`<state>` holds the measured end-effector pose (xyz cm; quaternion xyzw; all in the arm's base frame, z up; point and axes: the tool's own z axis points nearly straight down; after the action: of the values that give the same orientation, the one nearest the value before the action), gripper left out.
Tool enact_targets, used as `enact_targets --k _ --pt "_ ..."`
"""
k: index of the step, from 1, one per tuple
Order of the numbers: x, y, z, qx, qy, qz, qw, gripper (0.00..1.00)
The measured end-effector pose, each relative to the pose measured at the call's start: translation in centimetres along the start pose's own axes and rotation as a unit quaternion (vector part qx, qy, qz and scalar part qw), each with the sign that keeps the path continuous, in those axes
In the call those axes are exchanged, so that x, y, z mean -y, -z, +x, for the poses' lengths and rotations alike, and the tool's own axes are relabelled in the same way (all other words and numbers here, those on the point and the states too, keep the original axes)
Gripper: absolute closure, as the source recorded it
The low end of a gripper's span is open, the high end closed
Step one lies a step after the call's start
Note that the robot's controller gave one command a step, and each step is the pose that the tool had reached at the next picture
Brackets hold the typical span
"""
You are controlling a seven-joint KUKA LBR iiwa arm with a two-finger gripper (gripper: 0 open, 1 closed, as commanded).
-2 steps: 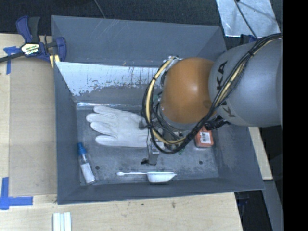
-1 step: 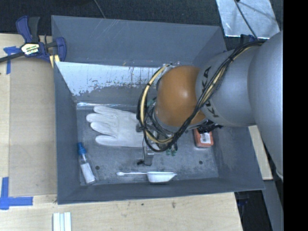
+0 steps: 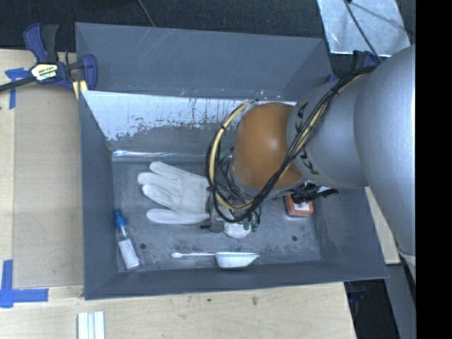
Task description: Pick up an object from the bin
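Observation:
My gripper point(image 3: 215, 217) sits low in the middle of the bin, mostly hidden under the arm's wrist. It is at the right end of a white glove point(image 3: 173, 193) that lies flat with its fingers pointing left. A small white rounded thing point(image 3: 237, 230) shows just below the gripper; whether it is gripped is hidden. A white plastic spoon point(image 3: 222, 259) lies along the front wall, just in front of the gripper.
A small clear bottle with a blue cap point(image 3: 124, 242) lies in the front left corner. A small orange-red object point(image 3: 298, 205) lies at the right, partly under the arm. The arm and its cables cover the bin's right half.

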<state>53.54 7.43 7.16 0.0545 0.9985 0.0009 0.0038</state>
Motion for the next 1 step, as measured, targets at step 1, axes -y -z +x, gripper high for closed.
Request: enact_targets --k 1 --pt "0.01 0.0 0.0 0.0 0.0 0.0 1.0 1.0"
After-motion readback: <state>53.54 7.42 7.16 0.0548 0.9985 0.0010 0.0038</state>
